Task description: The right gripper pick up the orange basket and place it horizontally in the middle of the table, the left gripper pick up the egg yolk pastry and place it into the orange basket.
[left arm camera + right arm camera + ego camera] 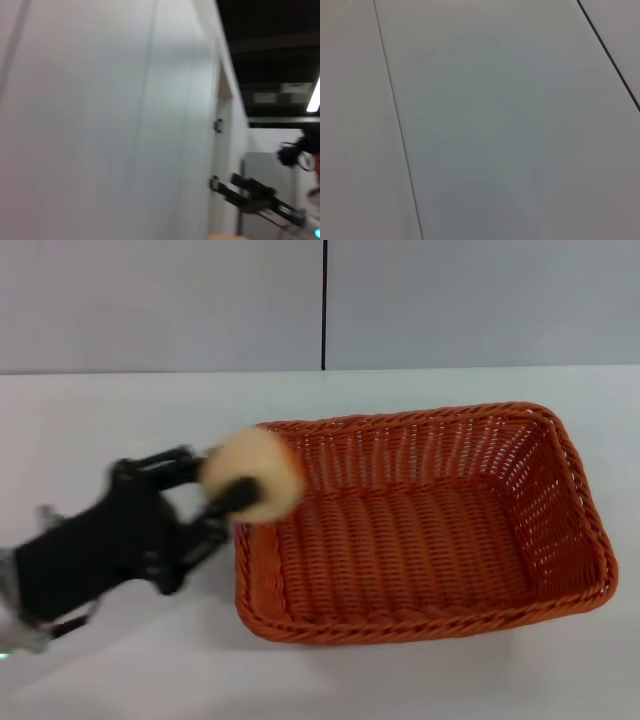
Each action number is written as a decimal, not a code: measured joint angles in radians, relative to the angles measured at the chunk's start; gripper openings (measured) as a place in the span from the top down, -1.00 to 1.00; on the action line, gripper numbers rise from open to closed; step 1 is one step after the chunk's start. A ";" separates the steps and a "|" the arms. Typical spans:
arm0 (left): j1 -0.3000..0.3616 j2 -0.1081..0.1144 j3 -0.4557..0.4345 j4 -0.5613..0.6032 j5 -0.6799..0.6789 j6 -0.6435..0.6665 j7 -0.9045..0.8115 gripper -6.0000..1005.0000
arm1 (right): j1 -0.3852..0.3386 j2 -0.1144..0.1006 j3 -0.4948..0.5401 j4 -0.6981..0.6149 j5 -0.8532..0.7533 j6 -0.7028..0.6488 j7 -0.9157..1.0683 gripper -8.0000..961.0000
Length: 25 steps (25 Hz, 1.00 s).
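The orange basket lies lengthwise on the white table, right of centre in the head view. My left gripper reaches in from the left and is letting go of the egg yolk pastry, a pale round bun. The pastry is in the air over the basket's left rim. The right gripper is out of the head view. The right wrist view shows only grey wall panels, and the left wrist view shows a white wall.
A grey wall with a dark vertical seam stands behind the table. Bare table surface lies left of the basket and along the front edge.
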 joint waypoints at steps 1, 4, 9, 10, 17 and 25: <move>-0.013 0.000 0.017 -0.018 0.001 -0.013 0.008 0.57 | 0.000 0.000 0.000 0.005 0.000 0.000 0.000 -0.41; -0.075 -0.002 0.089 -0.090 0.002 -0.096 0.042 0.53 | -0.005 0.000 0.001 0.014 0.000 0.000 -0.002 -0.41; -0.108 -0.003 0.110 -0.133 0.009 -0.164 0.044 0.03 | -0.009 0.000 0.001 0.013 -0.007 0.002 -0.014 -0.41; -0.110 -0.003 0.110 -0.134 0.010 -0.168 0.043 -0.05 | -0.009 0.000 0.001 0.014 -0.009 0.002 -0.014 -0.41; -0.042 0.011 0.011 -0.069 0.002 -0.147 0.028 -0.48 | -0.011 0.000 0.001 0.016 -0.025 0.002 -0.025 -0.41; 0.096 0.014 -0.293 0.089 -0.001 -0.090 -0.020 -0.62 | -0.026 0.002 0.054 0.017 -0.066 -0.031 -0.064 -0.41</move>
